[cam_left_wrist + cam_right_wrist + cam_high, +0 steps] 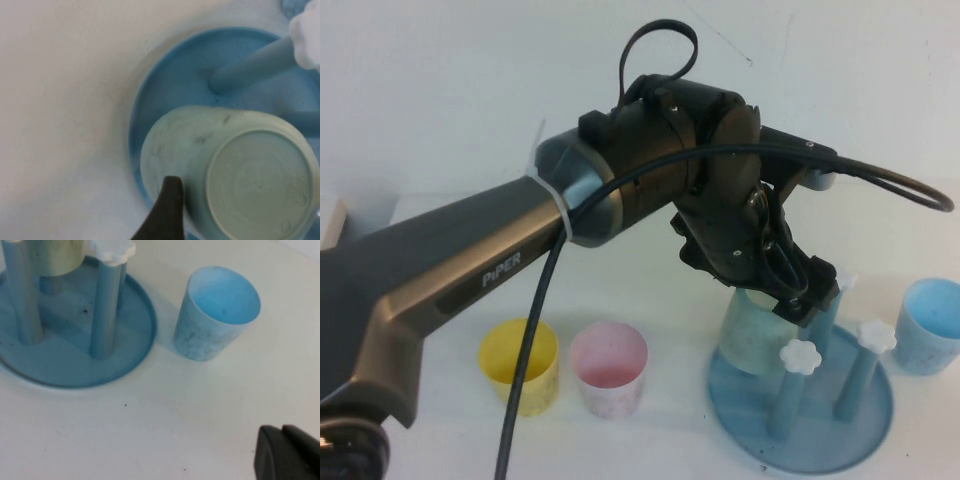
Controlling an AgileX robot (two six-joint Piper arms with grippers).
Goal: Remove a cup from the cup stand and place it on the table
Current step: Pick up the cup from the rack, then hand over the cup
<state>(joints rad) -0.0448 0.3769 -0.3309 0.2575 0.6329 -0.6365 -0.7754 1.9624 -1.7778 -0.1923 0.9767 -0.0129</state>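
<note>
The pale mint-green cup (756, 332) sits upside down and tilted on a peg at the left side of the blue cup stand (860, 440). My left gripper (798, 295) reaches over from the left and is open around the cup's upper end. In the left wrist view the cup's base (260, 185) faces the camera, with one dark finger (169, 207) beside its wall; the other finger is hidden. The stand's tray (165, 90) lies below. My right gripper (287, 452) is shut and empty, over the white table (175, 415), right of the stand (75, 365).
A light blue cup (930, 325) stands upright just right of the stand, also in the right wrist view (217, 315). A pink cup (608, 368) and a yellow cup (520, 362) stand upright to the stand's left. Three pegs with white caps (800, 355) are bare.
</note>
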